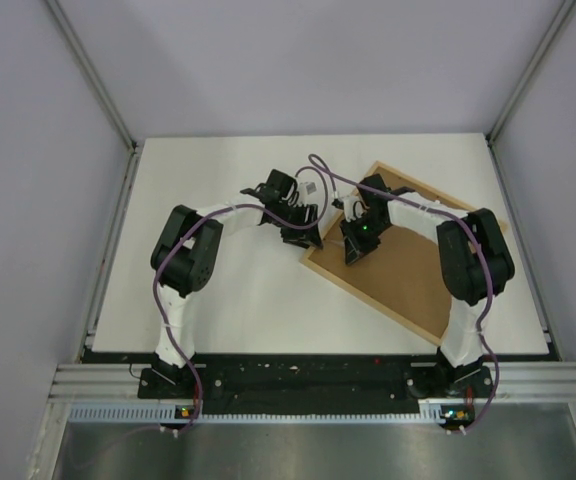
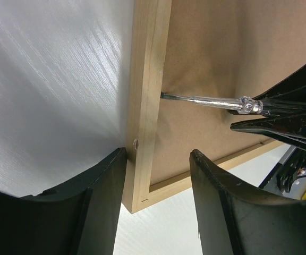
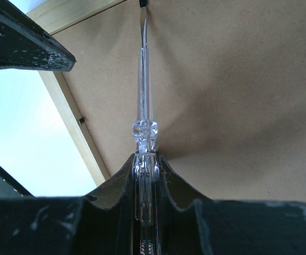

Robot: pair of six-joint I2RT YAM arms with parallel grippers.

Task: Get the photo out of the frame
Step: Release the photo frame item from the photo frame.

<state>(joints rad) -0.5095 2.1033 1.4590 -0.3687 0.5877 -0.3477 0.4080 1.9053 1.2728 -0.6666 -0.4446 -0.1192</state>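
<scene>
Your frame (image 1: 408, 270) lies face down on the table (image 1: 238, 300), brown backing board (image 3: 238, 106) up, directly beneath both hands. The photo is not visible. Judge it to be under that board, pressed against the front.

Your right gripper (image 3: 145, 156) is clamped on a clear tool (image 3: 144, 106). The shaft runs straight out ahead of the fingers, and its metal tip sits at a small dark tab (image 3: 143, 4) where board meets wood. A second tab (image 3: 81, 121) sits on the rail off to that hand's left. Your left gripper (image 2: 157, 154) is spread wide, one finger either side of the wooden rail (image 2: 147, 106) near a corner. The wrist view is too close to say whether either finger touches the wood.

Expect the frame to be stiff and fairly light, so it will likely skid on the smooth table under a sideways push. Brace it at the rail your left hand straddles. The board looks thin and will probably flex, so lift it at an edge once the tabs are turned. The photo is paper: limp, easily creased, and hard to pinch flat. Take it by a margin.

The tabs are what stand in the way. The two hands also sit near each other, with the tool reaching in ahead of your left fingers.
</scene>
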